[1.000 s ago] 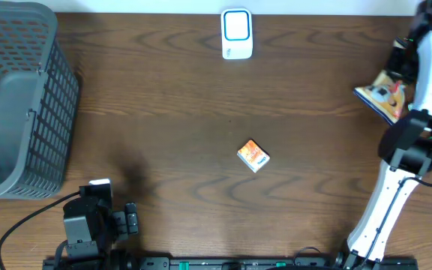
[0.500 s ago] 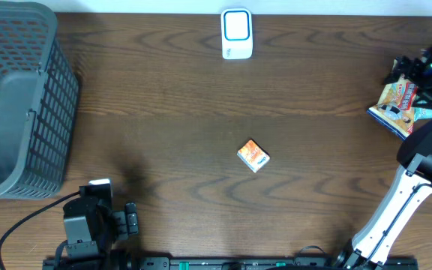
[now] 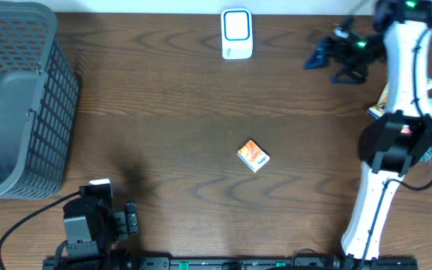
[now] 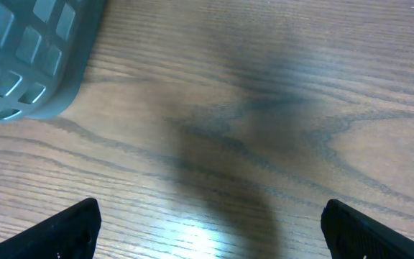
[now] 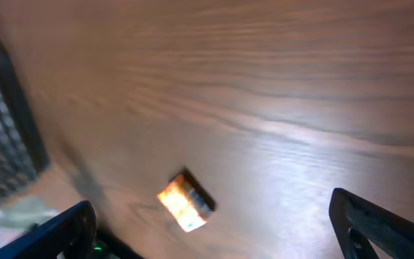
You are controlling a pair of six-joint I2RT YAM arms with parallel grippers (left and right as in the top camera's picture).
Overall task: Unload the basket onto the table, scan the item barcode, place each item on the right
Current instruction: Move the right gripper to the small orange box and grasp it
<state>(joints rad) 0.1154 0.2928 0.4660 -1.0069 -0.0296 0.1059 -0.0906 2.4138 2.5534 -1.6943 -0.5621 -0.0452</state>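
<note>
Flat at mid-table, small orange packet (image 3: 253, 156), well apart from both grippers. Spread wide and empty, right gripper (image 3: 328, 67) near the far edge, right of white scanner (image 3: 236, 34). Likewise spread and empty, left gripper (image 4: 210, 226). Blurred orange shape in right wrist view, probably that packet.

Right arm (image 3: 400, 82) stretches to the far right, right pincer (image 3: 328, 66) spread wide and empty. Left arm (image 3: 85, 221) sits folded near left, left pincer (image 4: 207, 219) open.
</note>
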